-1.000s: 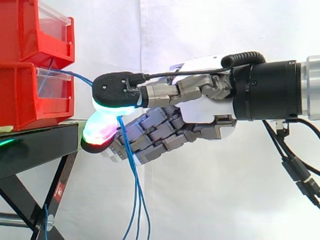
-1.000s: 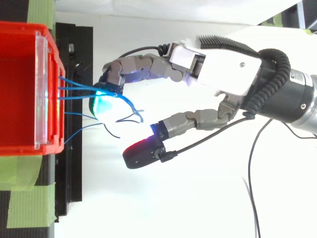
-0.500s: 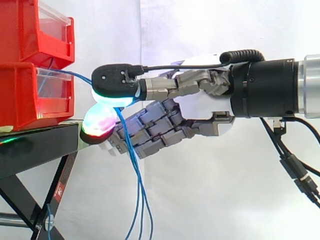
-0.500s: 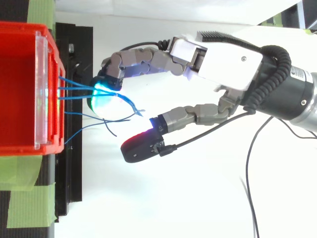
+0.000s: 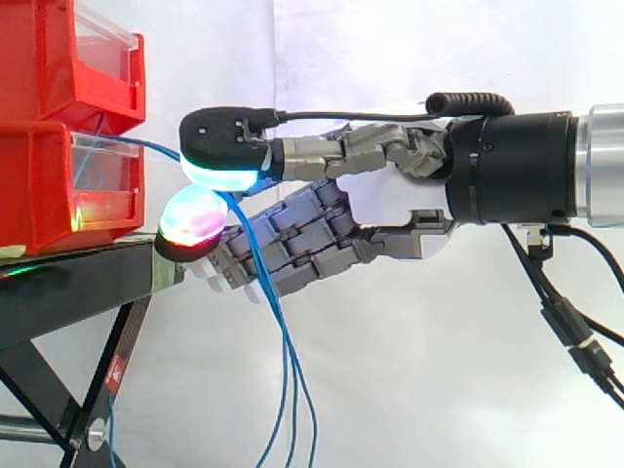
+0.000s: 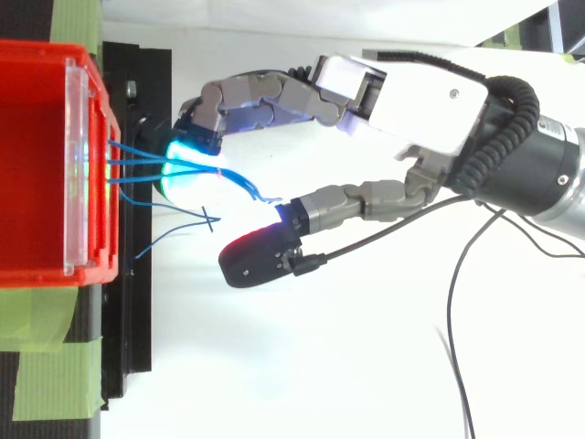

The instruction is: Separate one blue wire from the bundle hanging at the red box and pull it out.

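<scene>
Blue wires: several run together from the front of the red box to the fingers, lie across the cyan-glowing fingertip, then hang down past the bent fingers in the side view.
Loose wires: two more leave the box on the thumb's side of that fingertip and cross each other in the gap between fingertip and thumb pad, seemingly touching neither.
Red box: just beyond the fingertips, standing on the black counter.
Hand: reaches level toward the box front, with the fingertips just short of it.
Fingers: released. They are loosely bent, and the thumb pad stands well apart from the fingertip that carries the wires, so nothing is pinched. From the side the two pads seem to close over the wires, but that is probably only overlap in depth.
Step in hand: separating. The wires ride on one fingertip as a group, and no single wire is isolated yet.
Next move: calls for letting all but one wire slip off the fingertip, bringing the thumb across onto that one, and only then drawing away from the box.
</scene>
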